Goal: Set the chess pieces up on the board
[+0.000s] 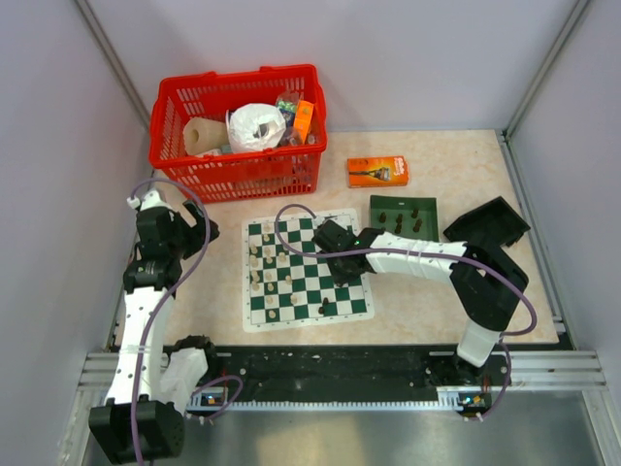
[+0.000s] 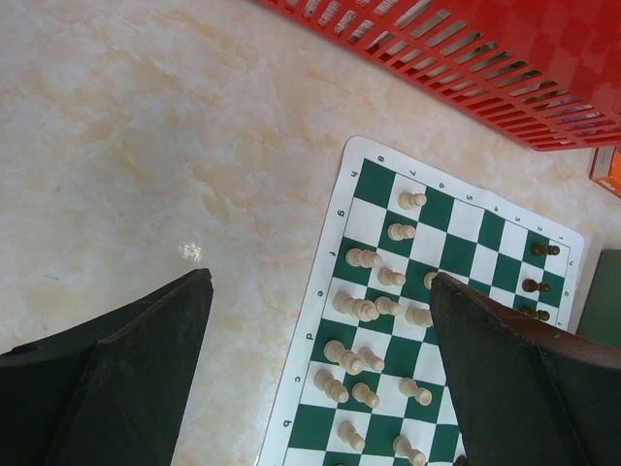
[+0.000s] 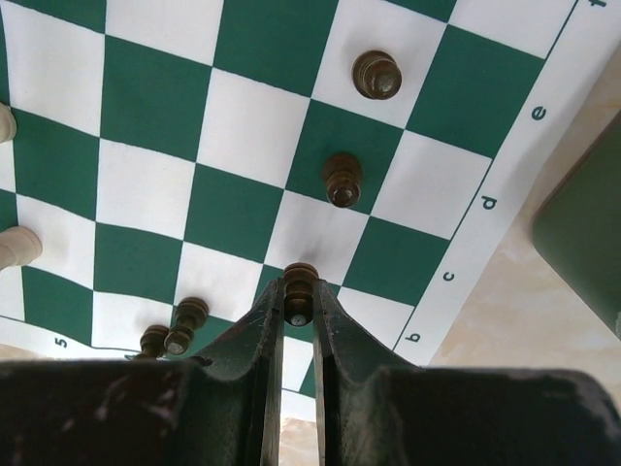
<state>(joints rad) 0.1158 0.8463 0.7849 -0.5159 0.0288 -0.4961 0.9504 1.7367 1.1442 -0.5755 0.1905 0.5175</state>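
The counter (image 1: 466,184) carries a red basket (image 1: 233,155) at the back, the board (image 1: 342,293) in the middle and a green tray (image 1: 427,206) near the board's right edge, with dark chess pieces (image 1: 398,218) standing in it; cream chess pieces (image 2: 364,311) crowd the board's left half; the left pincer (image 2: 320,280) hangs over bare counter left of the board, jaws wide apart and empty; the right pincer (image 3: 299,301), on the arm nearer the dark side, is clamped on a dark pawn (image 3: 301,274), upright, long axis vertical, over a square by the board's right rim; setting it down likely wants a straight drop; whether its foot touches, I cannot tell
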